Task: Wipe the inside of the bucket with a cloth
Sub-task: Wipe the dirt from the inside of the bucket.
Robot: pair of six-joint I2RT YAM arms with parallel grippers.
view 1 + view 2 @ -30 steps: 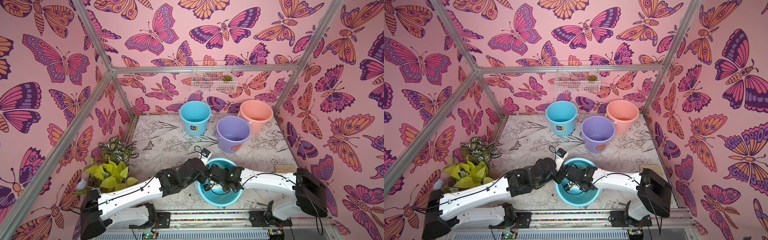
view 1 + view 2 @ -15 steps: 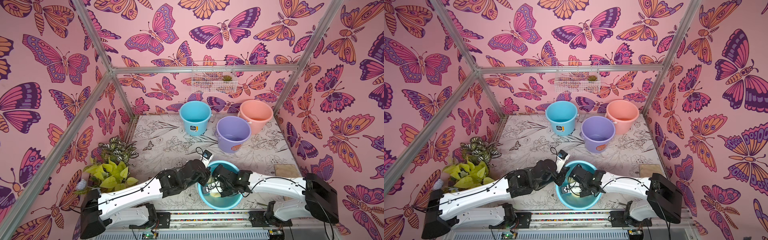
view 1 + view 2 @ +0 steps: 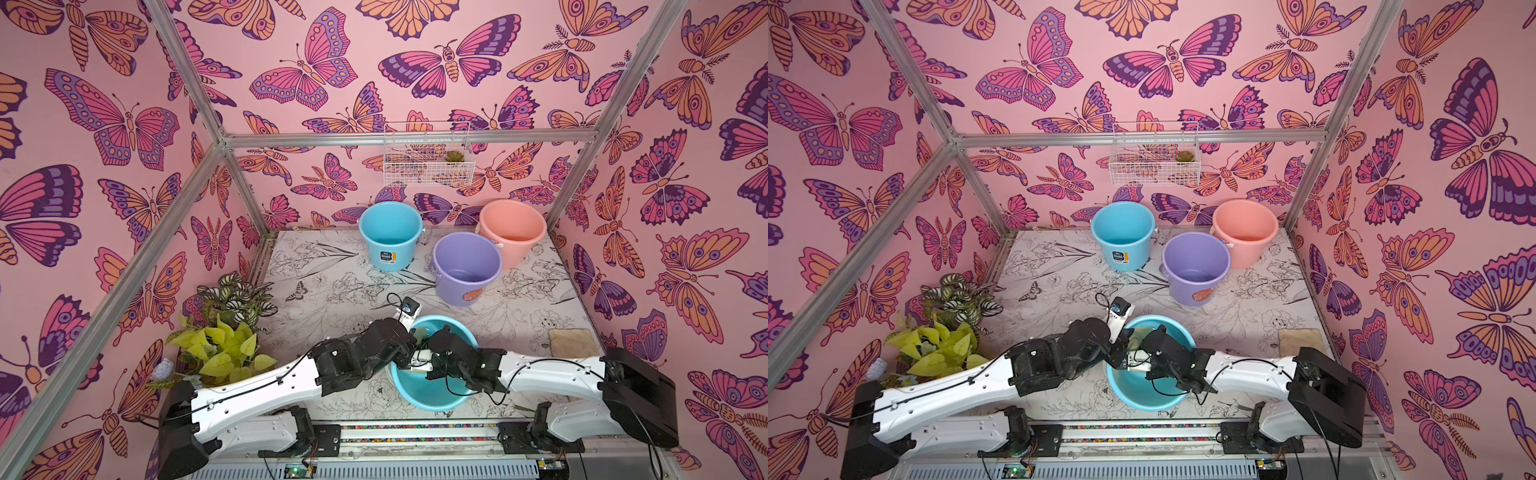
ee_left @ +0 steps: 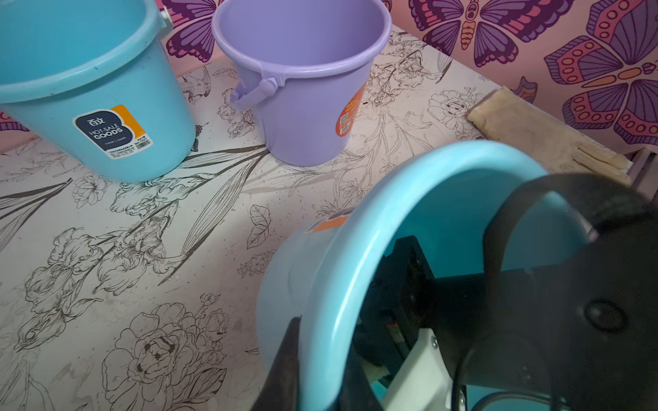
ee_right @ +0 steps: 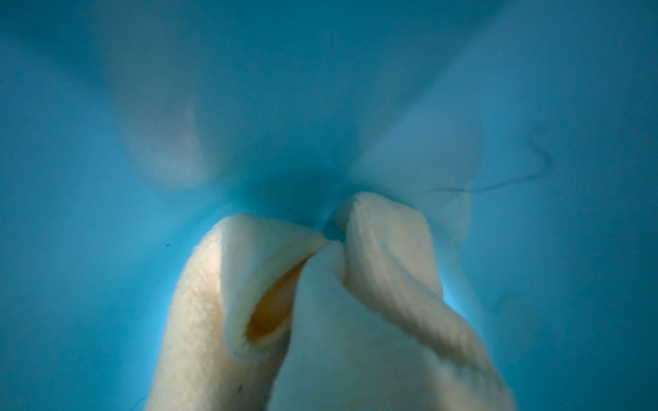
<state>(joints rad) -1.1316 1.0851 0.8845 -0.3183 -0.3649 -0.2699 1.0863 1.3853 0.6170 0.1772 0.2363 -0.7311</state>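
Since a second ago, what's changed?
The right gripper, jaws shut on the cloth, swept it to the left inside the near blue bucket. The left gripper stays clamped on the rim. The lavender bucket and tan mat are unmoved.

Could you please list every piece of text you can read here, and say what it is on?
"HOT SALE GOODS": sticker on the far sky-blue bucket; its fine print is too small.
Orange sticker on the lavender bucket: too small to read.
Nothing else legible.
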